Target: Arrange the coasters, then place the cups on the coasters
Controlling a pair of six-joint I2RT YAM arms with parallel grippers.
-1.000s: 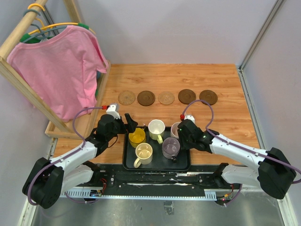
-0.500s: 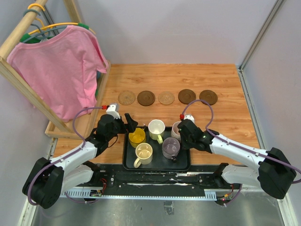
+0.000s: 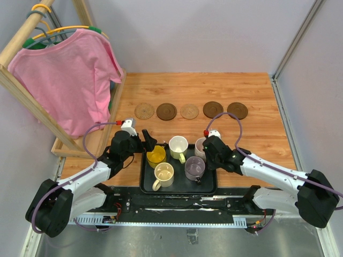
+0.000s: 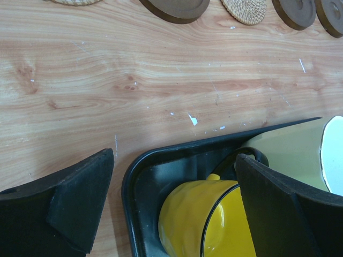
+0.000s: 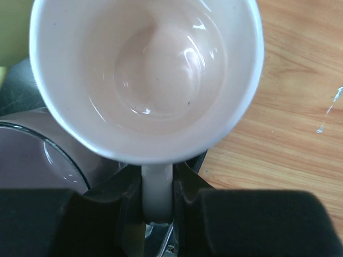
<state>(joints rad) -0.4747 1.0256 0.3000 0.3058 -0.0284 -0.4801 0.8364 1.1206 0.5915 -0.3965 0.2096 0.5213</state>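
Note:
Five coasters lie in a row across the table: tan (image 3: pixel 144 111), dark brown (image 3: pixel 166 111), tan (image 3: pixel 189 111), dark brown (image 3: pixel 213 109), dark brown (image 3: pixel 237 110). All the cups stand in the black tray (image 3: pixel 178 190): yellow (image 3: pixel 156 156), whitish-green (image 3: pixel 178 145), cream (image 3: pixel 164 173), greyish-purple (image 3: pixel 194 167) and pale pink (image 3: pixel 200 146). My left gripper (image 4: pixel 174 160) is open, both fingers close to the yellow cup (image 4: pixel 209 219) at the tray's corner (image 4: pixel 140 171). My right gripper (image 5: pixel 157 195) is shut on the handle of the pale pink cup (image 5: pixel 150 69), beside the greyish-purple cup (image 5: pixel 32 160).
A pink shirt (image 3: pixel 69 80) hangs on a wooden rack at the left, and the rack's base (image 3: pixel 96 142) reaches close to the left arm. Grey walls bound the table at the back and right.
The right gripper's jaws have closed on the pale pink cup's handle. Both arms have barely moved, and the left gripper stays open.

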